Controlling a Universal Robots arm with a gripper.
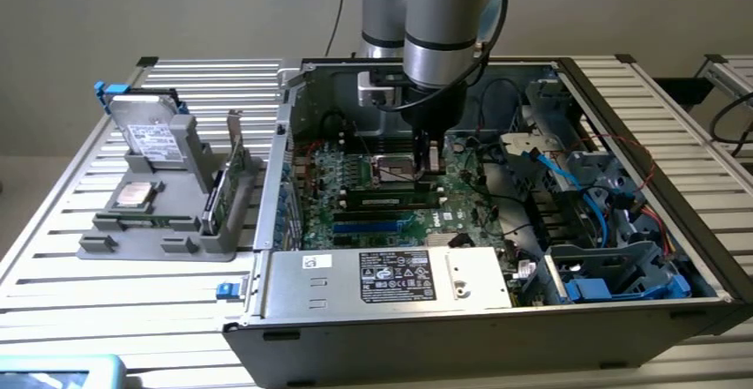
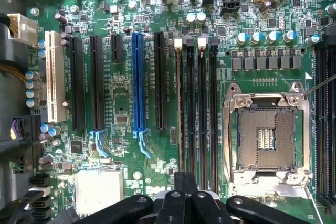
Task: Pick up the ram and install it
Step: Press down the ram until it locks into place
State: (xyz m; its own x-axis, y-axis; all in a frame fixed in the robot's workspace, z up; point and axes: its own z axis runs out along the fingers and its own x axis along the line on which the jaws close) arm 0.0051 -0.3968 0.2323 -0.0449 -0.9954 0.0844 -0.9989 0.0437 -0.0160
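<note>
Slatted metal table (image 1: 70, 221), sheet-metal case (image 1: 471, 327); closed blk gripper (image 2: 184, 178) over green mobo (image 2: 121, 103).

Soft, even light falls from above. The slatted table (image 1: 70, 230) gleams pale, while the open case (image 1: 471, 336) holds deep shadow at its far wall. The motherboard (image 2: 121, 103) is evenly lit, with small glints on the socket frame (image 2: 265, 100).

Exterior view high, angled into computer case (image 1: 471, 345), wrist view close above shared motherboard (image 2: 122, 77)
</note>
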